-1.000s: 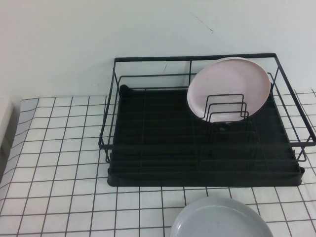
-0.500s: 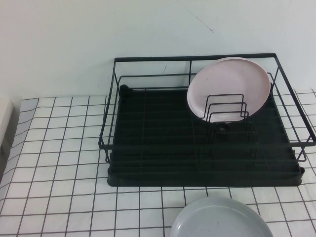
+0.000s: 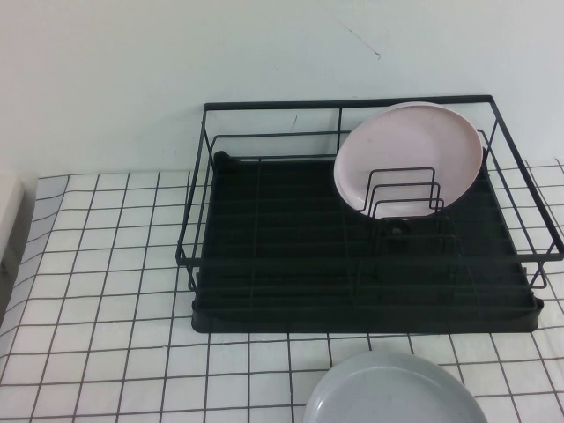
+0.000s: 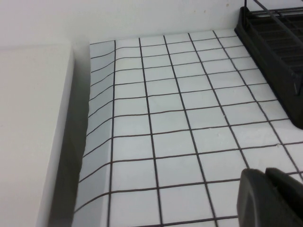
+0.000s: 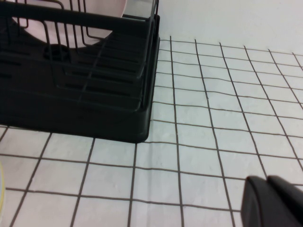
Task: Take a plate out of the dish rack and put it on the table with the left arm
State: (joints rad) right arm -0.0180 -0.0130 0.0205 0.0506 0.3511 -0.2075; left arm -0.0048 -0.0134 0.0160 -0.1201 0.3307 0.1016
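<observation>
The pale pink plate stands on edge in the wire loops at the back right of the black dish rack; a part of it shows in the right wrist view. Neither arm shows in the high view. My left gripper is shut and empty, low over the gridded table, with the rack's corner some way off. My right gripper is shut and empty over the table, off the other end of the rack.
A grey-blue plate lies on the table in front of the rack. A white block borders the table's left edge, also seen in the high view. A white wall stands behind the rack.
</observation>
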